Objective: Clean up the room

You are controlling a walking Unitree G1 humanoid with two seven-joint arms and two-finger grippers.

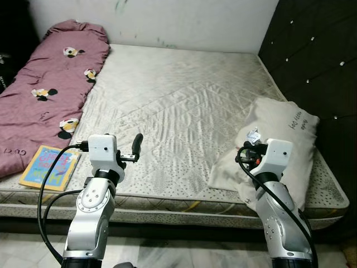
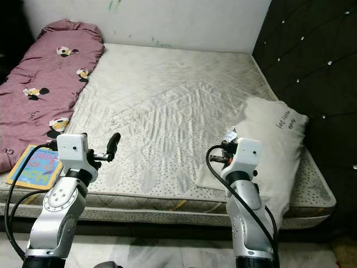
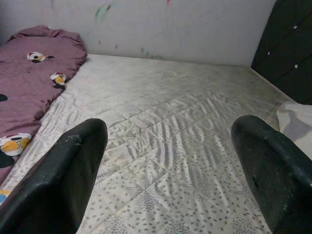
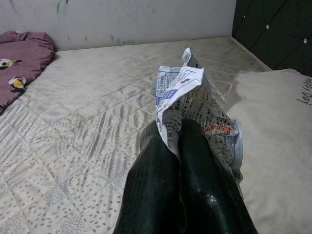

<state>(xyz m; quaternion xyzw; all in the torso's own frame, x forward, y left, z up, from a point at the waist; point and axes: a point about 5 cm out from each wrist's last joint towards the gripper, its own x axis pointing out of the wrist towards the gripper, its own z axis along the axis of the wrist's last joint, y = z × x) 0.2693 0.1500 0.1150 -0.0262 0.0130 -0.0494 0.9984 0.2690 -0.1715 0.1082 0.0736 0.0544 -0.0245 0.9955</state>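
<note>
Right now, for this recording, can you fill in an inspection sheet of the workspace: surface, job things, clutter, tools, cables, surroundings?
Surface: bare cream quilted mattress, no sheet.
Job's things: crumpled printed paper wrapper; colourful children's book lying flat at the mattress's front left corner.
Clutter: maroon cartoon-print quilt along the left side; cream pillow with lettering on the right.
Tools: right tool shut on the wrapper, beside the pillow; left tool open, empty, above the mattress.
Cables: black cables looping along both arms.
Surroundings: scuffed white wall; black tufted headboard on the right.

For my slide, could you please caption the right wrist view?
Right tool shut on crumpled printed paper above the mattress, pillow beside.
</note>
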